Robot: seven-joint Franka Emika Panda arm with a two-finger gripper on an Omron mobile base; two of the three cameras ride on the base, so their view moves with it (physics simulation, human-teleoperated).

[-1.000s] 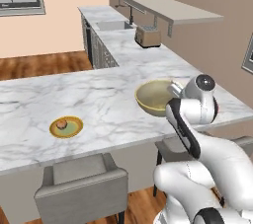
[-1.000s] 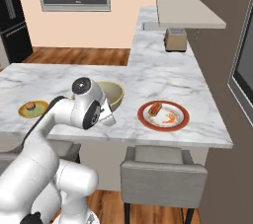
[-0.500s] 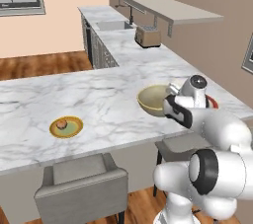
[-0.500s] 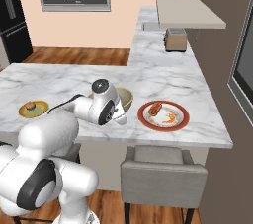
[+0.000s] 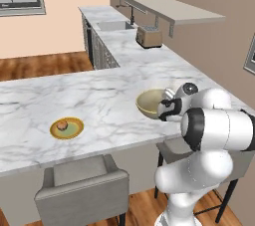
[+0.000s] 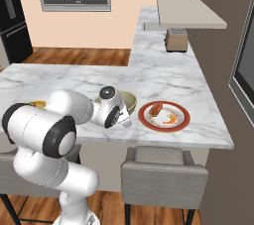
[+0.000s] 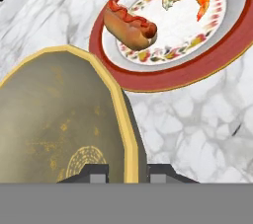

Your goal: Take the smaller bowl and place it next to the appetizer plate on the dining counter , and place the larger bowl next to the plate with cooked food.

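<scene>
Bright, even rendered light; sharp, faint shadows.

The dining counter (image 5: 99, 95) holds the larger bowl (image 5: 151, 103), the plate with cooked food (image 6: 164, 116), the appetizer plate (image 5: 66, 128) and a toaster (image 5: 148, 36)

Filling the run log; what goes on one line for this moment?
pincer: astride olive bowl rim | bowl: on counter, beside red-rimmed plate | yellow plate: far end
</scene>
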